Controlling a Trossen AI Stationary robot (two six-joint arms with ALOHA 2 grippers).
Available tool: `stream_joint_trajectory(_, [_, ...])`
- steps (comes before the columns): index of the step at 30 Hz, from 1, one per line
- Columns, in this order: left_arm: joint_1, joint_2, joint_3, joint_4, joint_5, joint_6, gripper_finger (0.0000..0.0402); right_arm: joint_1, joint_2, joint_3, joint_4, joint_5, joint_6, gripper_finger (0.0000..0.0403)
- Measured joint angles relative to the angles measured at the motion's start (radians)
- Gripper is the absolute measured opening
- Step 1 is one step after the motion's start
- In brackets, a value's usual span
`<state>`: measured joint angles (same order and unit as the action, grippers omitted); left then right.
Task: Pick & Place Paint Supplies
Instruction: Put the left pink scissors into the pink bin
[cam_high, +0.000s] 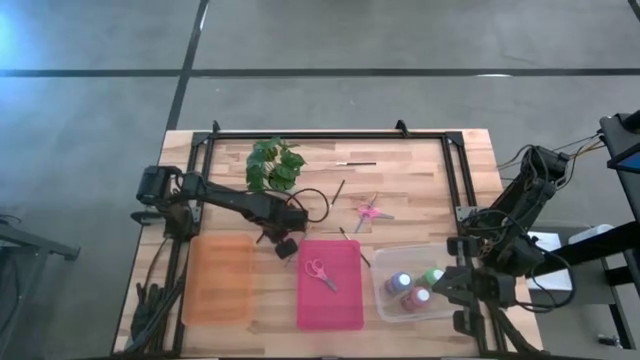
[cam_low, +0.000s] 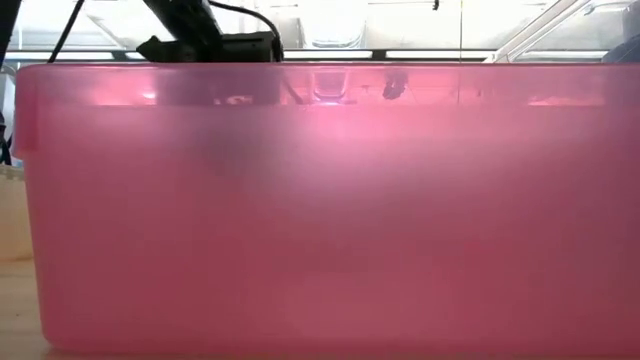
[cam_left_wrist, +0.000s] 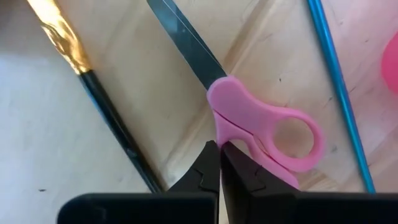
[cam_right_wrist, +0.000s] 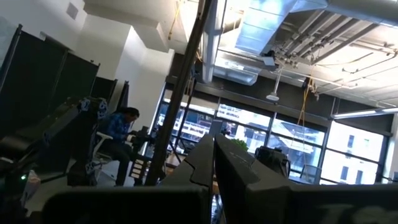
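Note:
My left gripper (cam_high: 285, 245) hovers just off the pink tray's (cam_high: 330, 310) far-left corner, fingers shut (cam_left_wrist: 219, 149). In its wrist view a pair of pink-handled scissors (cam_left_wrist: 267, 134) lies on the wood right at the fingertips, beside a dark brush with a gold ferrule (cam_left_wrist: 93, 93) and a thin blue rod (cam_left_wrist: 339, 81). Another pair of scissors (cam_high: 318, 272) lies in the pink tray, and a third (cam_high: 370, 212) on the table. Three paint bottles (cam_high: 412, 290) stand in a clear bin. My right gripper (cam_right_wrist: 213, 149) is shut and waits at the table's right edge (cam_high: 470, 280). My left gripper's shut fingertips (cam_left_wrist: 211, 158) stand over the pink scissors' handle (cam_left_wrist: 233, 134), where the loops meet the blades. The right finger covers the lower loop. Whether the tips touch the handle, I cannot tell.
An orange tray (cam_high: 218, 278) lies left of the pink one. A leafy plant (cam_high: 275, 165) sits near the far edge. Thin brushes (cam_high: 355, 162) (cam_high: 340, 190) (cam_high: 353, 245) lie loose on the wood. A black frame (cam_high: 330, 134) borders the table. The pink tray's wall (cam_low: 320, 200) fills the low view.

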<state>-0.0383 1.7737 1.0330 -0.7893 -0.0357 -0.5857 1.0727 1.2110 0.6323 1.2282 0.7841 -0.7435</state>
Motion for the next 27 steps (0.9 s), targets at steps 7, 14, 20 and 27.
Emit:
stream_joint_trajectory(7, [0.0, 0.0, 0.04, -0.074, -0.028, 0.007, 0.0004, 0.025, 0.0, 0.0, 0.0, 0.0, -0.019, 0.0009])
stream_joint_trajectory(14, [0.0, -0.002, 0.098, -0.194, -0.068, 0.01, 0.0004, 0.025, 0.0, 0.0, 0.001, 0.001, -0.019, 0.0009])
stream_joint_trajectory(20, [-0.015, -0.037, 0.157, -0.212, -0.059, 0.048, 0.0004, 0.028, 0.0, 0.0, 0.001, 0.001, -0.019, 0.0009])
stream_joint_trajectory(27, [-0.05, -0.105, 0.223, -0.215, -0.058, 0.081, 0.0003, 0.031, 0.0, 0.0, 0.001, 0.001, -0.022, 0.0009])
